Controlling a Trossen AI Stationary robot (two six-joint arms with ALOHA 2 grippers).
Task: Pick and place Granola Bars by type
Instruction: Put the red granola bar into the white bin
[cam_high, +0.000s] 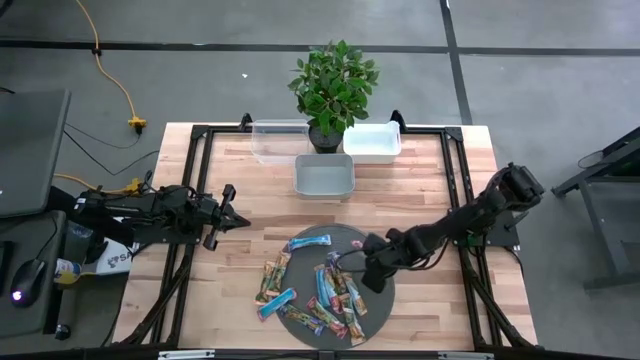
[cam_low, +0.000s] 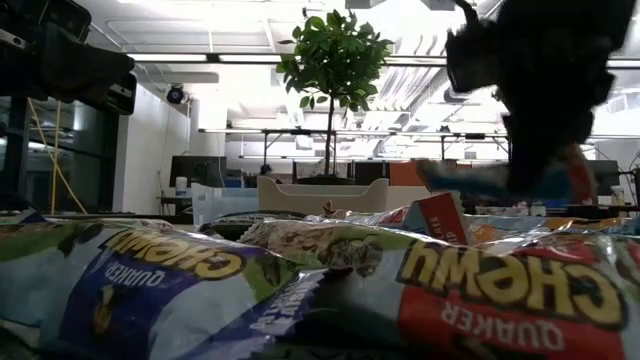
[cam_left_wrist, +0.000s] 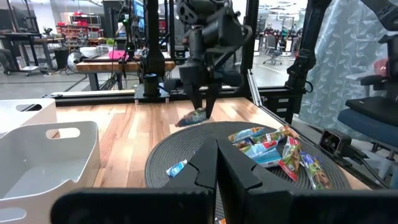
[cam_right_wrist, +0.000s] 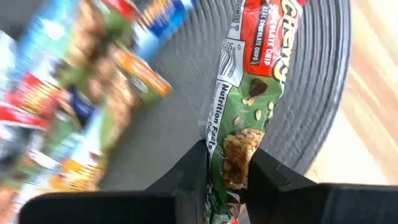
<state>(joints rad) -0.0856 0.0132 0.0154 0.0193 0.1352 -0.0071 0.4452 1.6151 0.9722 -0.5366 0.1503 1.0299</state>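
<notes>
A: Right wrist view shows the right pincer (cam_right_wrist: 227, 171) closed on the end of a mostly green granola bar (cam_right_wrist: 249, 93), its long axis running straight out from the fingers.

B: Where from there?

A: Over the round mat (cam_high: 300, 320) with the other bars (cam_high: 320, 290); the bins (cam_high: 323, 175) lie farther back, up the table (cam_high: 420, 190).

B: And the left pincer (cam_high: 238, 220)?

A: Shut, empty, waiting at the left.
</notes>
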